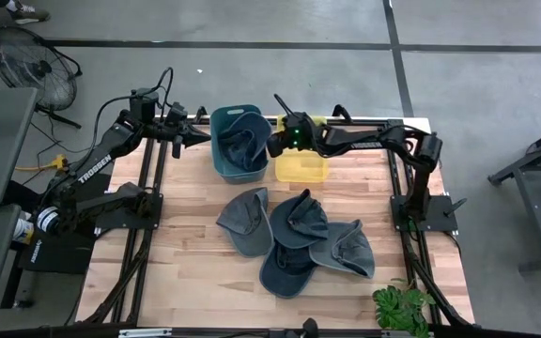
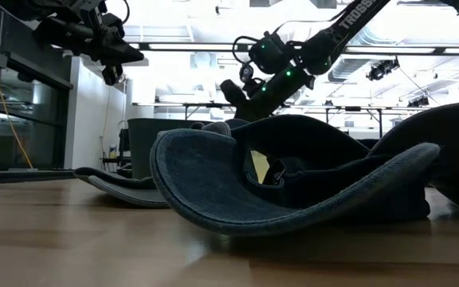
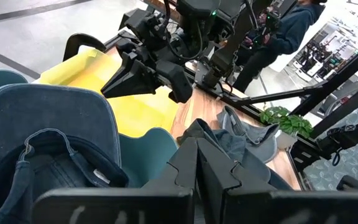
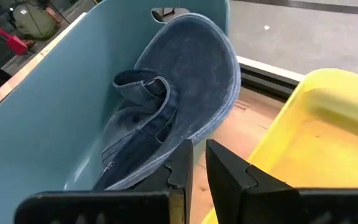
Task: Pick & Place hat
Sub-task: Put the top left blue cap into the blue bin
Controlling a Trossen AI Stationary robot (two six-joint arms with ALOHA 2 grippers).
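Observation:
A teal bin [image 1: 218,150] stands at the table's far edge with a yellow bin [image 1: 303,169] to its right. A blue denim hat [image 1: 240,143] lies crumpled inside the teal bin, its brim leaning up against the far wall [image 4: 191,68]. Several more denim hats [image 1: 294,239] lie on the wood in the middle of the table. My right gripper [image 1: 272,143] hovers above the teal bin's right rim, open by a narrow gap [image 4: 199,163] and empty. My left gripper [image 1: 195,137] hangs just left of the teal bin, shut [image 3: 197,168] and empty.
The yellow bin [image 4: 328,124] holds nothing. The table's hats overlap in a loose heap, and one [image 2: 293,183] fills the low view. A potted plant [image 1: 402,305] sits at the near right corner. Bare wood shows on the table's near left [image 1: 177,272].

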